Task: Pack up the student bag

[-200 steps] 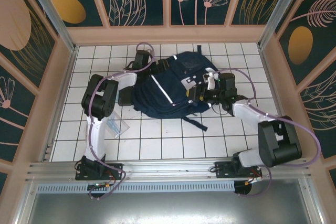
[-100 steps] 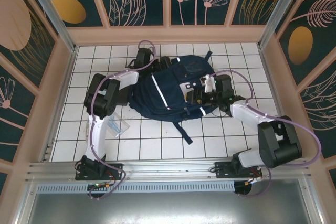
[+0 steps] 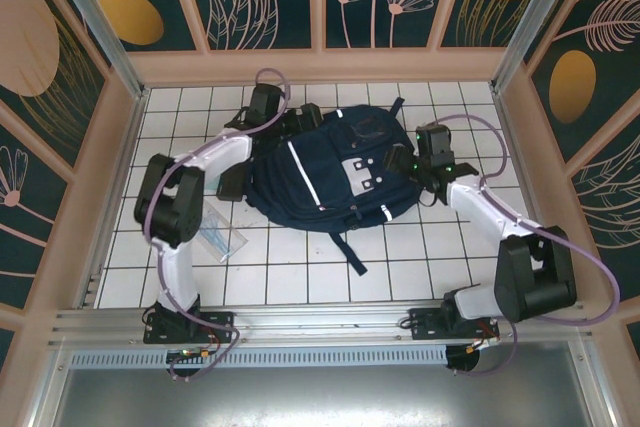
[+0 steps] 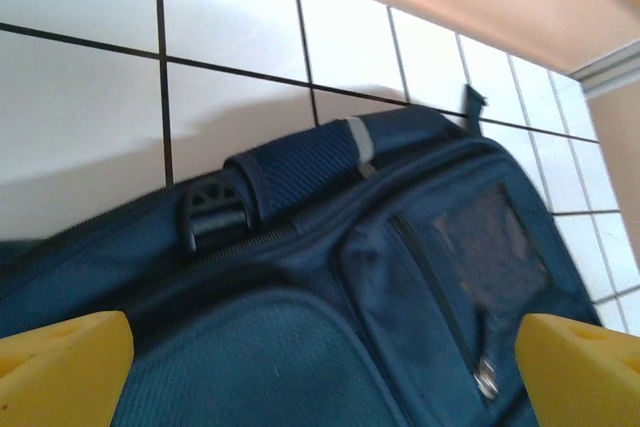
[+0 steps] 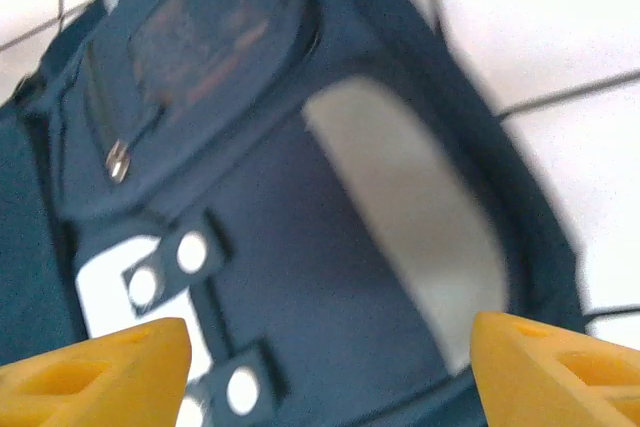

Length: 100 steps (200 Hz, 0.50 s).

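Note:
The student bag (image 3: 320, 172), dark navy with white stripes, lies flat in the middle of the tiled table, a strap (image 3: 348, 250) trailing toward the near side. My left gripper (image 3: 278, 117) hovers at the bag's far left corner, jaws wide apart. In the left wrist view the carry handle (image 4: 300, 172) and a zip pull (image 4: 487, 379) lie ahead of the left gripper (image 4: 320, 377). My right gripper (image 3: 418, 157) stands open at the bag's right edge. From the right wrist, the right gripper (image 5: 325, 372) spans the front panel's white-grey patch (image 5: 410, 217) without gripping it.
A clear plastic packet (image 3: 222, 240) lies on the tiles beside the left arm. A dark flat piece (image 3: 232, 184) sits against the bag's left side. Wooden walls (image 3: 320, 65) close in the table at the back and both sides.
The right gripper has drawn back from over the bag's front to its right edge. The left gripper shifted slightly toward the far wall. The bag turned a little, its strap swinging left.

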Motion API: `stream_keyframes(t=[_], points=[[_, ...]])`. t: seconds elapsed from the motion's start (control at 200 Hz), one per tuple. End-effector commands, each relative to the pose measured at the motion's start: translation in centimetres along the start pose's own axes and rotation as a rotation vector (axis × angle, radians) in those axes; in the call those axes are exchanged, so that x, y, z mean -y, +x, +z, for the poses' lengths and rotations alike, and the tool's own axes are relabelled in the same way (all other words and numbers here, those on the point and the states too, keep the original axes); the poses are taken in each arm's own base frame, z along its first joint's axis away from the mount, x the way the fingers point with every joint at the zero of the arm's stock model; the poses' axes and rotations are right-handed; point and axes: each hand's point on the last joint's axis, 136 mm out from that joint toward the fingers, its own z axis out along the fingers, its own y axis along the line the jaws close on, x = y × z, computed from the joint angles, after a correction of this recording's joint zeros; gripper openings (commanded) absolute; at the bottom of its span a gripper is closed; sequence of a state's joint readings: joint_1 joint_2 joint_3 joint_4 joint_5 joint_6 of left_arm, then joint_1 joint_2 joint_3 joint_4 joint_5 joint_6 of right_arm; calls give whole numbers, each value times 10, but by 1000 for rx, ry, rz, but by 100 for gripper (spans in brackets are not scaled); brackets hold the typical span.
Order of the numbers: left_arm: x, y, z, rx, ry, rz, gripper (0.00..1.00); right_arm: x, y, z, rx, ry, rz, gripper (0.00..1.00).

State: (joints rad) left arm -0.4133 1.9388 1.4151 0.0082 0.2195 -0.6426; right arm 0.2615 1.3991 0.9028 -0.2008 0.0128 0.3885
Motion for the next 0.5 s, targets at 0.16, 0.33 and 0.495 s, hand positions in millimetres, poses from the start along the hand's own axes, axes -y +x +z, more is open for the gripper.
stream_keyframes(t=[0.16, 0.33, 0.495], points=[[-35, 77, -45, -135, -88, -88, 98, 27, -38, 57, -16, 128, -208, 99], [-49, 108, -29, -191, -114, -113, 98, 25, -21, 82, -102, 26, -167, 97], [-35, 110, 14, -218, -39, -107, 97, 42, 4, 79, -139, 19, -22, 84]])
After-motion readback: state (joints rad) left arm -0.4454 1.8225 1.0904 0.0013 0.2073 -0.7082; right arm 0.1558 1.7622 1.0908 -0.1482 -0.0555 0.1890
